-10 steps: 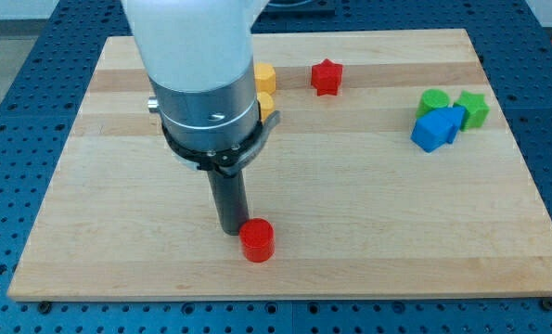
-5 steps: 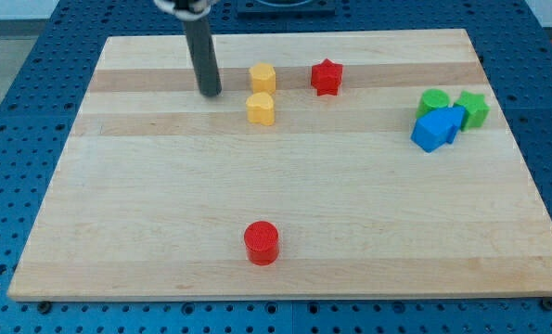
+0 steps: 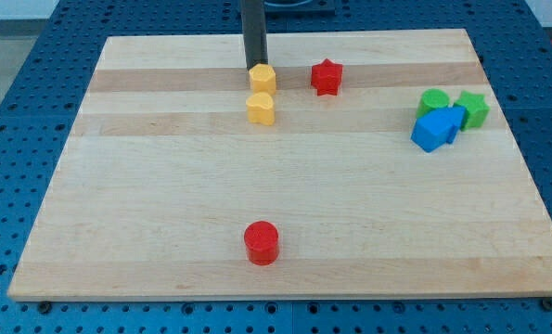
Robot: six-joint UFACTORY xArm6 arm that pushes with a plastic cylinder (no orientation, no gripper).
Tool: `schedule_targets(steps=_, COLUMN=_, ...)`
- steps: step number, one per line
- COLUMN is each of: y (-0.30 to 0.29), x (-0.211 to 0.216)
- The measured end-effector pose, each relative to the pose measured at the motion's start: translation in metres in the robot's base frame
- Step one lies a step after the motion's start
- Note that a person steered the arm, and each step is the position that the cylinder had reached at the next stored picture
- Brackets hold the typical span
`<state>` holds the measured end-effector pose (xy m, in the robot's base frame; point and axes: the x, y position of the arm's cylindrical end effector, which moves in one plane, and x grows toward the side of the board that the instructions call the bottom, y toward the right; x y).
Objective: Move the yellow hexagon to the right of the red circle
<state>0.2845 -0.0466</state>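
Camera view: one wooden table [image 3: 164, 186] on a blue perforated bench; eight small blocks and a dark rod.
Rod and my tip [image 3: 255, 67]: upright near the view's top, its lower end just behind the yellow hexagon, touching or nearly so; cannot tell which.
Gripper: none fitted; the arm ends in the bare rod, so nothing is clasped or released.
Yellow hexagon [image 3: 263, 78]: near the view's top, left of centre, directly below my tip.
Second yellow block [image 3: 261, 109]: just below the hexagon, rounded on one side; exact shape unclear.
Red circle [image 3: 262, 243]: near the view's bottom edge, well apart from the hexagon, almost straight below it.
Red star [image 3: 327, 77]: beside the hexagon, to the view's right.
Green blocks [image 3: 433, 100] [image 3: 474, 109]: far right, clustered; the right one star-like.
Blue blocks [image 3: 436, 129]: touching the green pair.
Placement reason (judgement): the tip behind the hexagon suits a push toward the view's bottom; the second yellow block lies in that path.
Containers: none present.
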Motion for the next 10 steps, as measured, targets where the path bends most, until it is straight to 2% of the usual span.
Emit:
schedule_targets(steps=4, y=0.016, x=0.099)
schedule_targets(steps=5, y=0.016, x=0.076)
schedule_targets(steps=6, y=0.043, x=0.054)
schedule_targets(steps=7, y=0.077, x=0.076)
schedule_targets(steps=8, y=0.072, x=0.107)
schedule_targets(steps=10, y=0.038, x=0.074)
